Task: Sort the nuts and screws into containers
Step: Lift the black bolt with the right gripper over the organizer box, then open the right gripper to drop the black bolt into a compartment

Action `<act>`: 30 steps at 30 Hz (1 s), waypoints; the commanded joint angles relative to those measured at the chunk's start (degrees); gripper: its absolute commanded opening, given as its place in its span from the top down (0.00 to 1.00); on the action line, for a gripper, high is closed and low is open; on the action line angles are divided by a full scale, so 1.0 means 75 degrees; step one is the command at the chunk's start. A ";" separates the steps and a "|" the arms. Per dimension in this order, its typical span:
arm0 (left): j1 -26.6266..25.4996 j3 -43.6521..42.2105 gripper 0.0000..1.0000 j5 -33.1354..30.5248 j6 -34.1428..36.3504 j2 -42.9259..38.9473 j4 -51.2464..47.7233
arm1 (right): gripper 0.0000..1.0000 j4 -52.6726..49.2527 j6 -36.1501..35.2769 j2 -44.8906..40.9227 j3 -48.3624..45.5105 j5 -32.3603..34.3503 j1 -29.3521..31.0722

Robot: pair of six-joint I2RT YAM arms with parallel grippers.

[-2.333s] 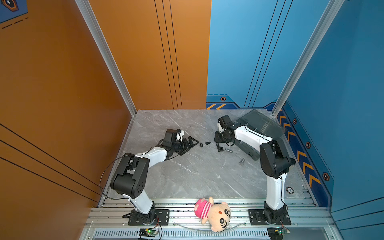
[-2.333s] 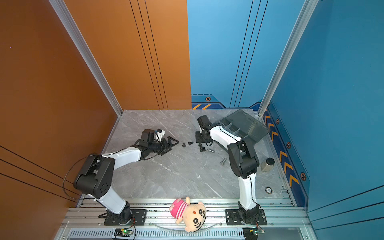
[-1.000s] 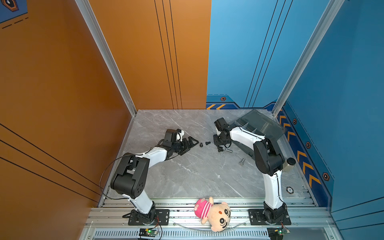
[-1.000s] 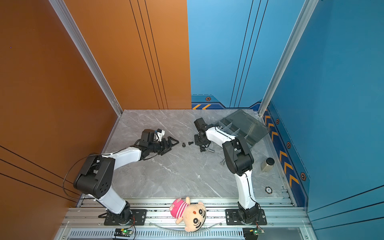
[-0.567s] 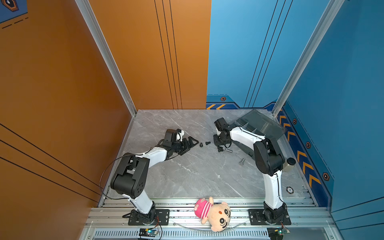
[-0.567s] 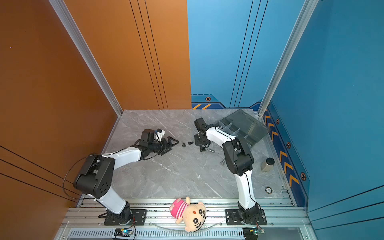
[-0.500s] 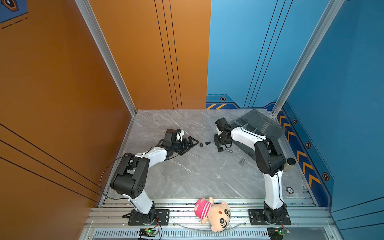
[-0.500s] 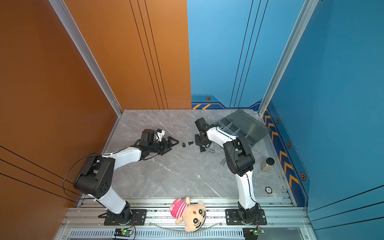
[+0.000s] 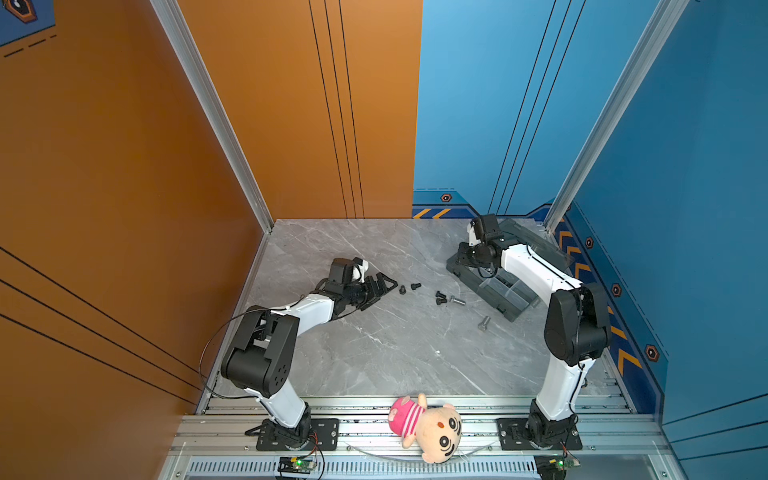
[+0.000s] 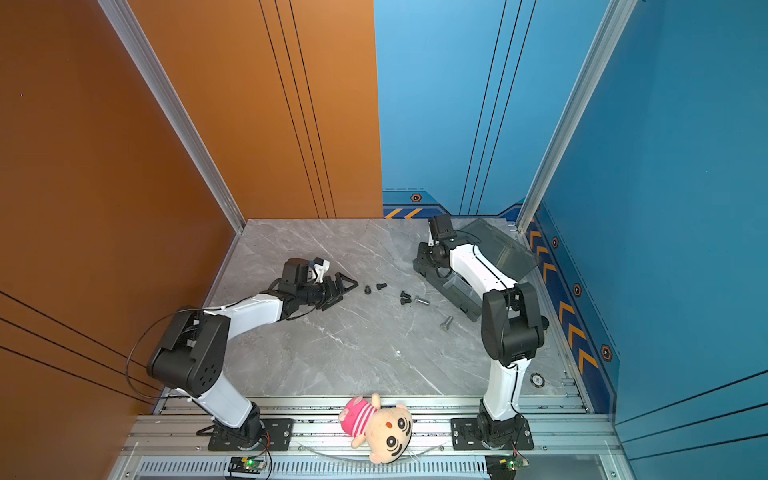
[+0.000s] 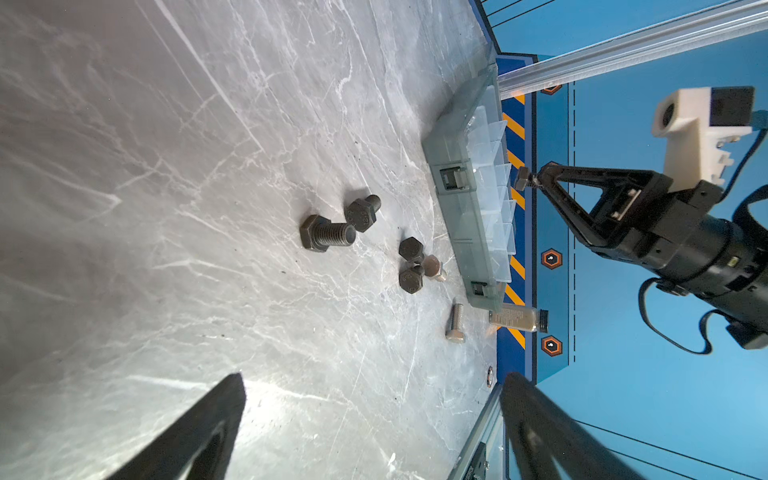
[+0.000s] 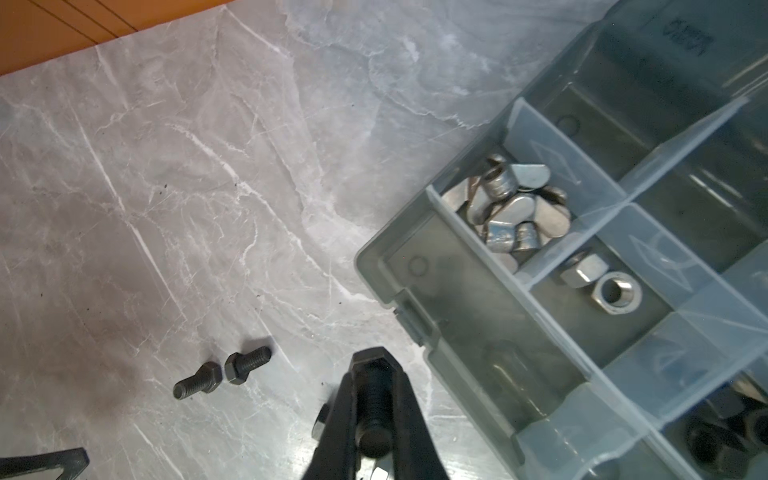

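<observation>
Right gripper (image 12: 372, 370) is clamped on a black hex bolt (image 12: 371, 401), shank between the fingers. It is raised just beside the latch-side wall of the organizer box (image 12: 395, 266); can't tell if it is over a compartment. The top views hide that bolt. In both, the box (image 9: 505, 297) sits by the tabletop's right edge, toward the far right corner, lid open.

Only the right wrist view shows the contents:
- wing nuts (image 12: 515, 212) in one compartment
- two silver hex nuts (image 12: 602, 282) in the next
- dark pieces in another, too blurred to name

Left gripper (image 9: 383, 291) sits low near the tabletop's middle, jaws spread, nothing in them. The left wrist view shows four loose black bolts (image 11: 328, 235) and two silver bolts (image 11: 455, 322) between it and the box. A black-capped jar (image 11: 519, 318) stands at the box's end.

Grey marble tabletop (image 9: 374, 353). Orange wall (image 9: 124, 166) on the left, blue wall (image 9: 685, 166) on the right. A plush doll (image 9: 428, 424) lies on the near rail.
</observation>
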 commanded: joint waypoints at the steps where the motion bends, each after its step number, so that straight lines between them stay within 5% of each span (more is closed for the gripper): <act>1: 0.0015 -0.0014 0.02 0.0009 0.0115 -0.0011 0.0051 | 1.00 -0.0012 0.0092 0.0298 0.0383 -0.0012 -0.0160; 19: 0.0015 0.0030 0.02 0.0009 0.0112 -0.0003 0.0033 | 0.97 -0.0036 0.0081 0.1593 0.1092 0.0399 -0.0299; 30: 0.0008 0.0018 0.02 0.0005 0.0123 -0.0037 0.0013 | 0.70 -0.0355 0.0011 0.1867 0.1318 0.0506 -0.0319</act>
